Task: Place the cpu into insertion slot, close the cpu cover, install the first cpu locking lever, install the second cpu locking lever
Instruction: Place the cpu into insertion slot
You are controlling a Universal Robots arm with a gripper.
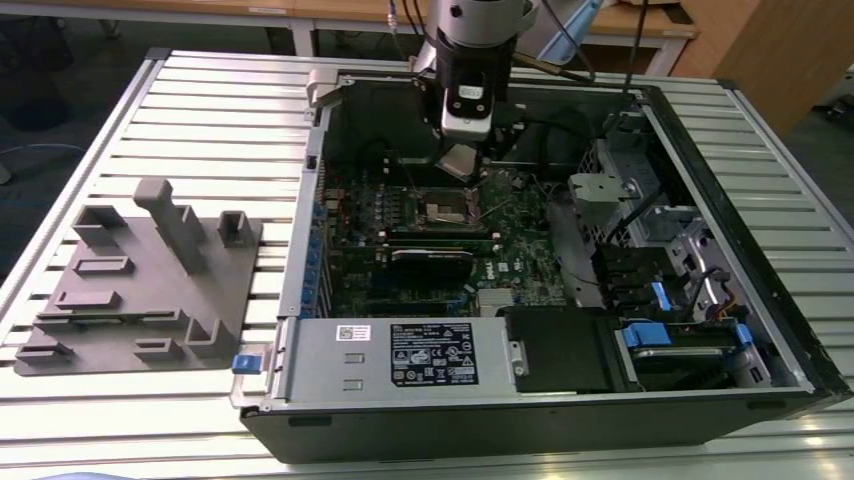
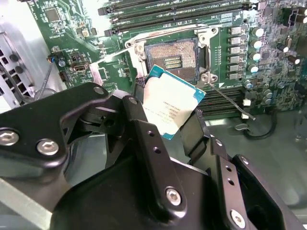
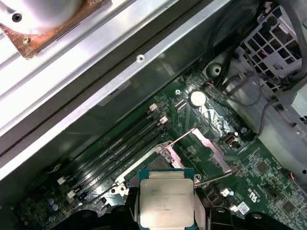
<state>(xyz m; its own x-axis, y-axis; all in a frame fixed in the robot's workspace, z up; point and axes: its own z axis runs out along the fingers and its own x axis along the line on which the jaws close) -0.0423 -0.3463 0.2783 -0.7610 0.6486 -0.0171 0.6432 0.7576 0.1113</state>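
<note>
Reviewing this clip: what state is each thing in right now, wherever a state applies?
Small square silver-topped cpu: gripped, held clear of the slot, not seated.
Square silver-rimmed insertion slot: empty, uncovered.
Thin silver frame cpu cover: swung open.
Black end effector: shut on the cpu.
Black computer case: side open.

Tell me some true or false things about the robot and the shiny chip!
1. The tool holds the cpu. True.
2. The cpu sits inside the insertion slot. False: it is up in the tool's grip, not touching the slot.
3. The insertion slot is uncovered, with nothing in it. True.
4. The grey fixture lies inside the computer case. False: it lies on the table beside the case, on the exterior view's left.
</note>
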